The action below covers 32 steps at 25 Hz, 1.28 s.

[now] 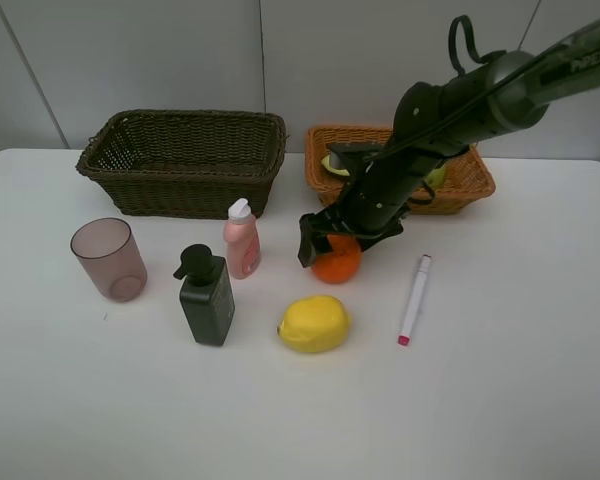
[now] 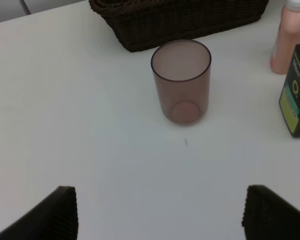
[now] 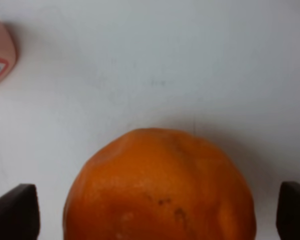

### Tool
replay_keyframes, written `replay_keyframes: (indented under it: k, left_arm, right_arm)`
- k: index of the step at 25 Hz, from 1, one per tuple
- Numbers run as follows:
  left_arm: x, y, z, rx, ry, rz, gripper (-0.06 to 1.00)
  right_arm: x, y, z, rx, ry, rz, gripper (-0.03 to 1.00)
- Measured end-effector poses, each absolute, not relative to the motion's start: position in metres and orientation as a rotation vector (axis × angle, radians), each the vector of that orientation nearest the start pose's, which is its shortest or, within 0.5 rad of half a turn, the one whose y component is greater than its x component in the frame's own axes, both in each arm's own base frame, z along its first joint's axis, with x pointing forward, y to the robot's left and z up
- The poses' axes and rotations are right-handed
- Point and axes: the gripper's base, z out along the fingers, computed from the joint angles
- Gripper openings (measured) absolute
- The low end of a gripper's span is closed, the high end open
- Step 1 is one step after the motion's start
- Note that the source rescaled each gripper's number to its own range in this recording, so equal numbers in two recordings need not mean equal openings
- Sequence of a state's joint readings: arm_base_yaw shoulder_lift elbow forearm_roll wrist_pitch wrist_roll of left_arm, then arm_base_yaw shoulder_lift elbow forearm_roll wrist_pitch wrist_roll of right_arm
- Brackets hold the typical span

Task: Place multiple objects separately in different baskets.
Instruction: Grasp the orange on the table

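One arm [image 1: 460, 95] slants down, right claw [image 1: 331, 244] straddling the orange [image 1: 338, 266].

This is probably a robotics lab: a bare white table [image 1: 500, 400] against plain grey wall panels [image 1: 160, 60], a robot arm [image 1: 500, 85] over it, a dark basket [image 1: 185, 160] and an orange basket [image 1: 465, 180] staged along its back edge.
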<state>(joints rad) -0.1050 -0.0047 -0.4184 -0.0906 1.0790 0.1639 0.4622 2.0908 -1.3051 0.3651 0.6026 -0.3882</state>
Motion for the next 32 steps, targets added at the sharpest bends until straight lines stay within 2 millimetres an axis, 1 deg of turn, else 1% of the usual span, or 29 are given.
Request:
replay_keyframes:
  k: [5, 7, 10, 12, 13, 32]
  left_arm:
    - [0.0012, -0.0074, 0.2532, 0.287, 2.117, -0.076, 0.89]
    - [0.0012, -0.0074, 0.2532, 0.287, 2.117, -0.076, 0.89]
    - [0.0012, -0.0074, 0.2532, 0.287, 2.117, -0.076, 0.89]
    - [0.0012, -0.0074, 0.2532, 0.287, 2.117, -0.076, 0.89]
    - [0.0012, -0.0074, 0.2532, 0.287, 2.117, -0.076, 0.89]
    - [0.0012, -0.0074, 0.2532, 0.287, 2.117, -0.076, 0.89]
  right_arm:
    - [0.3552, 0.1977, 0.1193, -0.813, 2.747, 0.37, 1.0]
    - [0.355, 0.1977, 0.1193, -0.814, 2.749, 0.371, 0.98]
    - [0.355, 0.1976, 0.1192, -0.815, 2.75, 0.371, 0.89]
    - [0.3549, 0.1975, 0.1192, -0.819, 2.75, 0.368, 0.76]
    - [0.3549, 0.1973, 0.1191, -0.82, 2.75, 0.366, 0.72]
    - [0.3548, 0.1973, 0.1191, -0.822, 2.75, 0.363, 0.72]
